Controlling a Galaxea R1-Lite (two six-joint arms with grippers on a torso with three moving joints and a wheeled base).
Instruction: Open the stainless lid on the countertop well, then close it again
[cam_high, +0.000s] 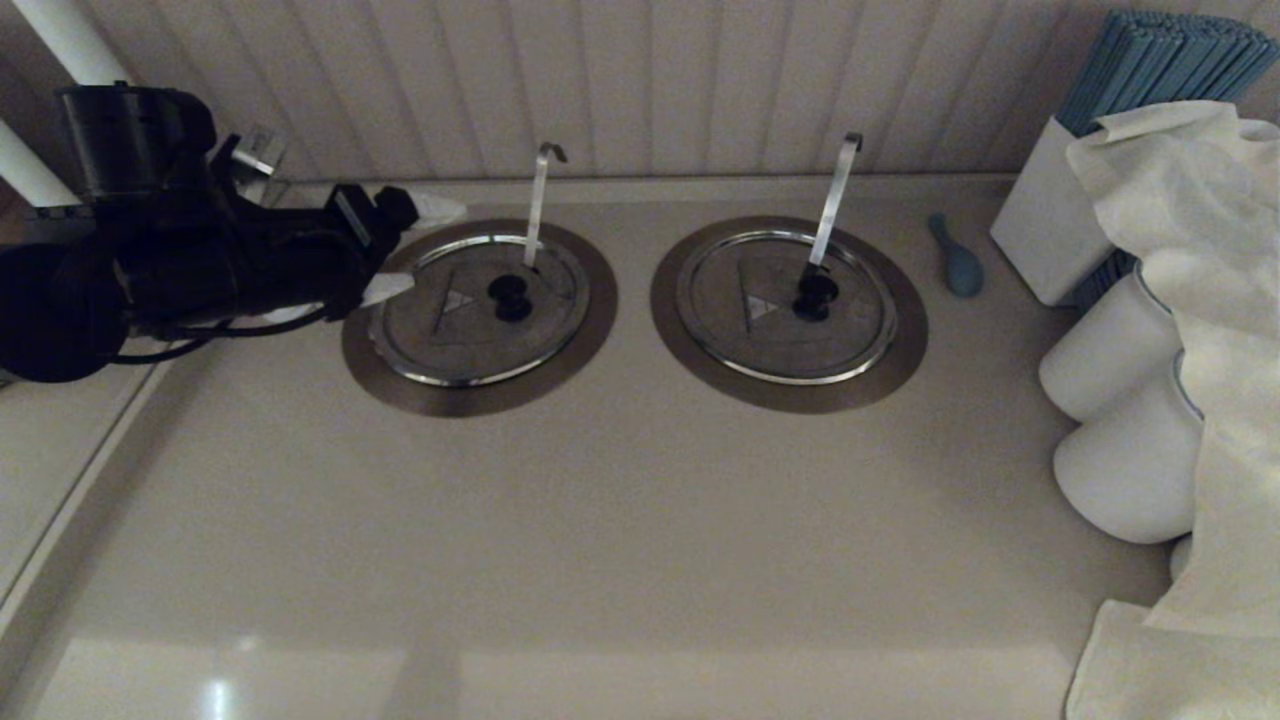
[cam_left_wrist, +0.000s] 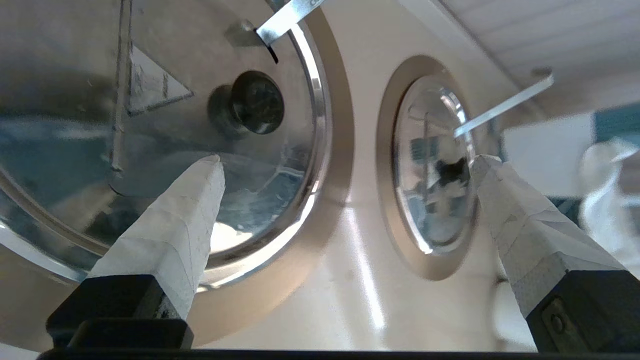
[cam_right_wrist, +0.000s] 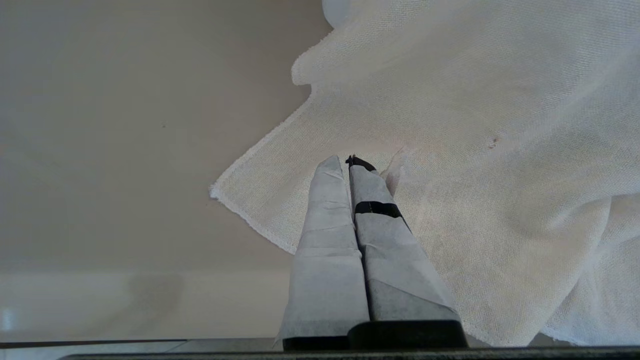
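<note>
The stainless lid (cam_high: 470, 312) (cam_left_wrist: 165, 50) lies flat and closed in the countertop well, inside its dull-brown collar (cam_high: 478, 400) (cam_left_wrist: 340, 150). It has a black knob (cam_high: 510, 297) (cam_left_wrist: 256, 102) and a triangle mark. A thin curl-hooked ladle handle (cam_high: 537, 205) (cam_left_wrist: 290, 15) rises at its back. My left gripper (cam_high: 412, 248) (cam_left_wrist: 350, 160) is open at the lid's left edge, low over it, with nothing between its taped fingers (cam_left_wrist: 175, 225). My right gripper (cam_right_wrist: 349, 161) is shut and empty above a white cloth (cam_right_wrist: 475, 150); it is out of the head view.
The twin well and lid (cam_high: 760, 340) (cam_left_wrist: 435, 200) with a broader slanted handle (cam_high: 835, 195) sit to the right. A blue spoon (cam_high: 957, 260), a white box of blue sticks (cam_high: 1045, 235) and cloth-draped white cups (cam_high: 1110, 360) crowd the right side. The panelled wall stands close behind.
</note>
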